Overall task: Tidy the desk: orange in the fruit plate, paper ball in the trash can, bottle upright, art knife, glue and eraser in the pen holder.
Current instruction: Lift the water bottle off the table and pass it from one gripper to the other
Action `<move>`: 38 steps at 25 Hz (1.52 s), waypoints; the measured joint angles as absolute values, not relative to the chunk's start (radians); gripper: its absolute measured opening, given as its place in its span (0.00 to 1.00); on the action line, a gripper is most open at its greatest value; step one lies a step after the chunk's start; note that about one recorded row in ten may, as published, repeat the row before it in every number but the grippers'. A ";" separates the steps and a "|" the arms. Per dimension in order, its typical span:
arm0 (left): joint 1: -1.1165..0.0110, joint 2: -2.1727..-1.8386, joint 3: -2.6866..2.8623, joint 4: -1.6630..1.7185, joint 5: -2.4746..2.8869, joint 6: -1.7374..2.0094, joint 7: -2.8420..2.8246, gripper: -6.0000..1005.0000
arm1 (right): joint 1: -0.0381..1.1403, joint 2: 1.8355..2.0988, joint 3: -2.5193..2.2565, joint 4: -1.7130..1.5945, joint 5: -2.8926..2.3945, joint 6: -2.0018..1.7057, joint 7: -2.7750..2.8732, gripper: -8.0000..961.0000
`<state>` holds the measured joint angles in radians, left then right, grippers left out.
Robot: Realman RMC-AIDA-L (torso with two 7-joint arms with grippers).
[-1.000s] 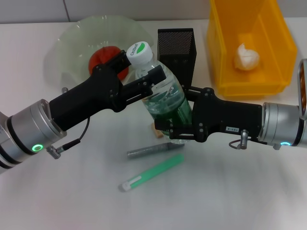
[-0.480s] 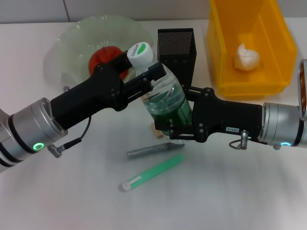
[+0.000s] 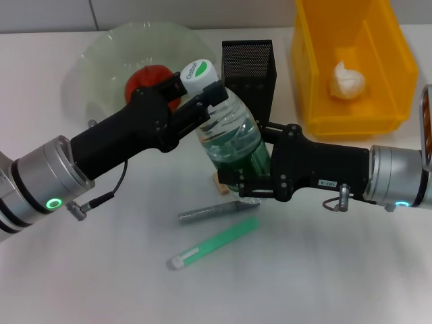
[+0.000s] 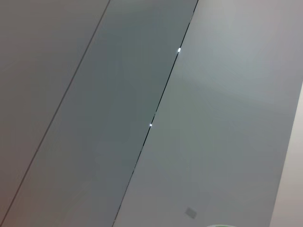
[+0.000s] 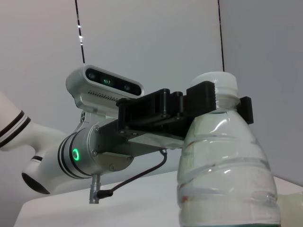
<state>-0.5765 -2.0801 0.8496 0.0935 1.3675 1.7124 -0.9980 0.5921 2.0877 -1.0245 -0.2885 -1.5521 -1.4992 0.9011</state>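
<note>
Jaws of both grippers around one water bottle; left gripper is closing on the neck just under the white cap, fingers still apart; right gripper clamps the lower body, jaws spread only to the bottle's width; bottle stands close to upright, long axis near vertical, cap end up and tipped slightly toward the robot's left and away from it; green liquid fills the lower part; right wrist view shows the same bottle with the left gripper astride its neck.

Nearest the robot on the white desk: one green art knife, lying flat, long axis slanting from near-left to far-right; just beyond it one grey glue stick, lying flat, roughly parallel, the two close but apart; one small tan eraser just beside the bottle's base, partly hidden by the right gripper.

Farther back: one black mesh pen holder, upright, directly behind the bottle; to its left one pale green fruit plate holding one orange, partly covered by the left arm; to its right one yellow trash bin with one paper ball inside.

Left wrist view shows only grey wall panels.
</note>
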 joint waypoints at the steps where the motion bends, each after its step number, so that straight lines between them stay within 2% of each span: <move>1: -0.576 -2.080 0.850 0.094 1.367 1.712 -1.003 0.49 | 0.592 2.088 -1.025 -0.289 -1.552 -1.501 0.901 0.81; 8: -0.579 -2.080 0.853 0.097 1.366 1.710 -1.012 0.44 | 0.593 2.088 -1.021 -0.288 -1.552 -1.502 0.906 0.81; 38: -0.590 -2.077 0.847 0.117 1.364 1.715 -1.020 0.44 | 0.592 2.086 -1.024 -0.290 -1.553 -1.450 0.901 0.86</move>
